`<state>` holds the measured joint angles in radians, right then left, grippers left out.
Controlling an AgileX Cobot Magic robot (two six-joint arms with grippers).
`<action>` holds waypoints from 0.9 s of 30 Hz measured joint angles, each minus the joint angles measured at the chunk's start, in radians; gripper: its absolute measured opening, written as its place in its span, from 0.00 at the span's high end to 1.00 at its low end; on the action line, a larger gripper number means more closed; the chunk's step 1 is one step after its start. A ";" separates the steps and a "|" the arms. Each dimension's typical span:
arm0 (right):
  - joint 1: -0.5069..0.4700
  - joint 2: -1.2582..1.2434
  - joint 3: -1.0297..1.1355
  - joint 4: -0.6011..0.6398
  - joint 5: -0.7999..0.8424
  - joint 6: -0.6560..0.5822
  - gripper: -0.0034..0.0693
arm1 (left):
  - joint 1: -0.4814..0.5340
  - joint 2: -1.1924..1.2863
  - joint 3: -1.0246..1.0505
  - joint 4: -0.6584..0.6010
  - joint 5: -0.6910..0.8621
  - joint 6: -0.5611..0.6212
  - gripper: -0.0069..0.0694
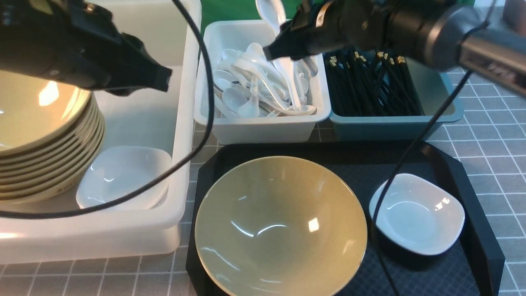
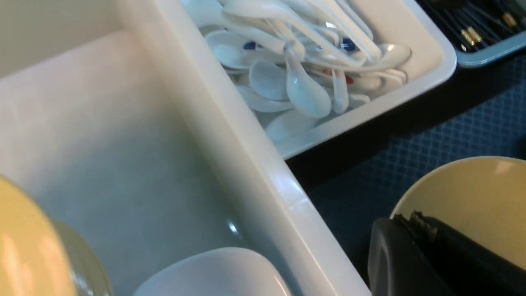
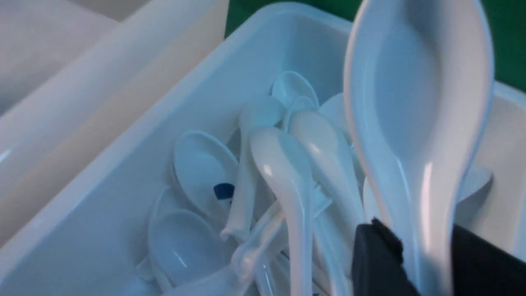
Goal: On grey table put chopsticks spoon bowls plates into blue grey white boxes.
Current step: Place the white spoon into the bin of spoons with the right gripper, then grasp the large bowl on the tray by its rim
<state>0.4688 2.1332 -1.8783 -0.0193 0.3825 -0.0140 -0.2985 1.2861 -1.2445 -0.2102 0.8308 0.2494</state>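
Note:
My right gripper is shut on a white spoon, scoop upward, above the small white box that holds several spoons. In the right wrist view the spoon's handle sits between my fingertips. My left gripper is shut and empty over the large white box, which holds a stack of tan bowls and a white plate. The blue-grey box holds black chopsticks. Another tan bowl and white plate lie on the black tray.
The three boxes stand in a row at the back of the grey table, with the black tray just in front of the two small ones. My arms' cables hang across the large box and the tray. A green backdrop is behind the boxes.

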 joint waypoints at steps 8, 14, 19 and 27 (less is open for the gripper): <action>-0.004 -0.069 0.001 0.000 0.107 0.051 0.08 | 0.000 0.056 -0.037 -0.026 0.074 0.019 0.84; -0.008 -0.295 -0.002 0.000 0.460 -0.094 0.07 | -0.001 0.178 -0.192 -0.112 0.267 0.077 0.48; -0.008 -0.377 -0.006 0.000 0.778 -0.177 0.20 | -0.032 0.292 -0.223 -0.137 0.309 0.180 0.30; -0.008 -0.554 0.241 0.073 0.862 -0.205 0.44 | -0.203 0.507 -0.232 -0.012 0.200 0.255 0.22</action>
<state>0.4610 1.5796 -1.6375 0.0534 1.2445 -0.2191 -0.5019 1.7934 -1.4765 -0.2220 1.0308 0.5045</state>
